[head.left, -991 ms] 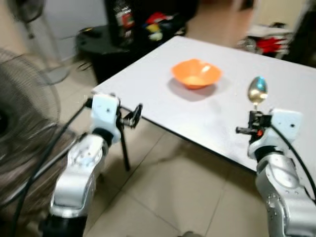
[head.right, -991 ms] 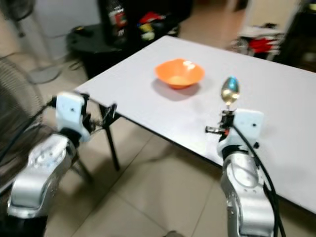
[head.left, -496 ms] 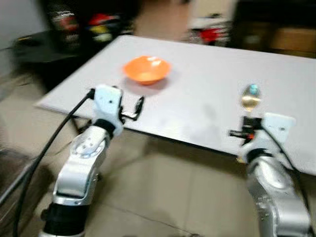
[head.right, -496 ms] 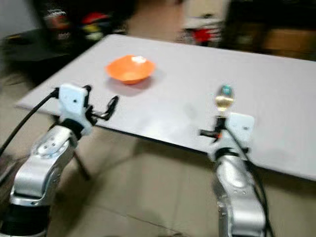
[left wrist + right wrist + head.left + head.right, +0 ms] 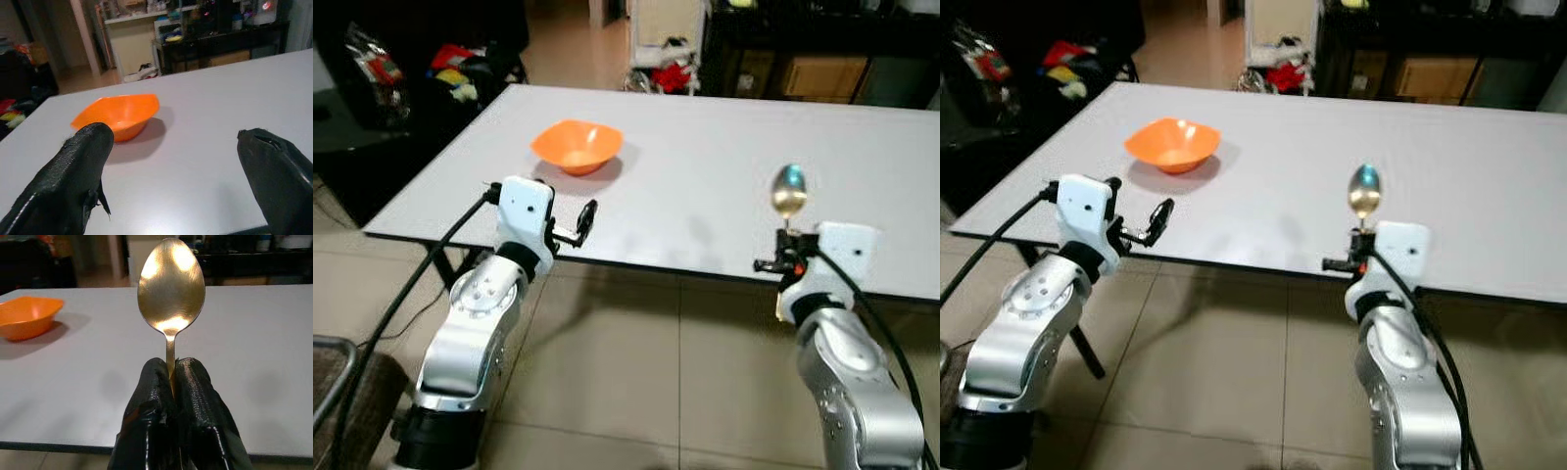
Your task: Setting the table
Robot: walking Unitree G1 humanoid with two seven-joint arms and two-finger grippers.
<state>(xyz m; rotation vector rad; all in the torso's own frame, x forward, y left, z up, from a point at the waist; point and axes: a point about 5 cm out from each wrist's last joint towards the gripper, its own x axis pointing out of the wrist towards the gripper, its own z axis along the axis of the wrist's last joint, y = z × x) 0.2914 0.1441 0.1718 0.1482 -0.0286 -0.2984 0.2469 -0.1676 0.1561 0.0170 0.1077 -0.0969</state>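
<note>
A long white table (image 5: 705, 186) with dark edging stands on a floor of large beige tiles (image 5: 626, 362), seen from the robot's head looking forward and down at its near edge. On the tabletop toward the robot's left sits a shallow orange bowl (image 5: 577, 146) with a wavy rim, upright and well apart from everything else on the surface. The right gripper (image 5: 786, 242) is raised just at the near edge of the table, its two black fingers (image 5: 193, 396) pressed together around the thin handle of a gold spoon (image 5: 170, 281), which stands upright with its shiny bowl at the top. The left gripper (image 5: 580, 221) is held at the table's near edge too, in front of the orange bowl, with its fingers (image 5: 80, 166) spread wide and nothing between them. A black cable (image 5: 411, 294) runs down from the left wrist. Behind the table, the room is dim: a dark low cabinet (image 5: 803, 49) with cardboard boxes in it runs along the far side, a heap of red and white items (image 5: 664, 73) lies on the floor by a pale wall unit, and colourful clutter (image 5: 450, 73) sits in shadow to the far left.
</note>
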